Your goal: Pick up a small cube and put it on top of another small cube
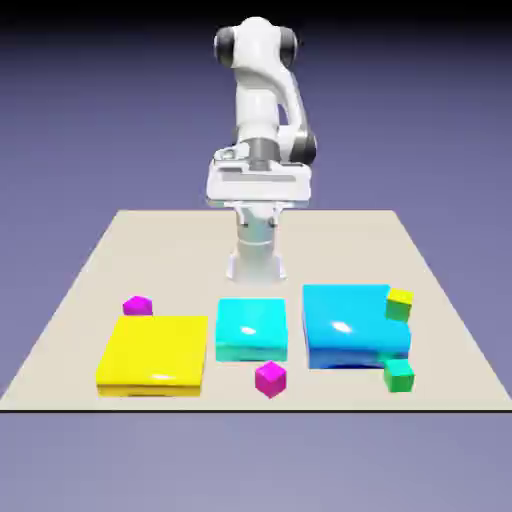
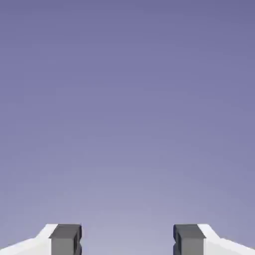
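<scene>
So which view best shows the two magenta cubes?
The exterior view: one magenta cube sits behind the yellow block, the other in front of the cyan block. The hand view shows only backdrop between the open gripper fingertips, no cubes.

Exterior camera sitting high, well back, looking down at whole table [image 1: 440,300] and arm [image 1: 262,120]. Hand camera looking past fingertips [image 2: 65,240] at plain backdrop [image 2: 127,99]. Views sharing only backdrop.

The white arm [image 1: 262,110] stands upright and folded above its base, the hand [image 1: 256,185] level in front. In the hand view the gripper [image 2: 127,241] has its two grey fingers [image 2: 65,240] spread wide apart, holding nothing between them.
</scene>
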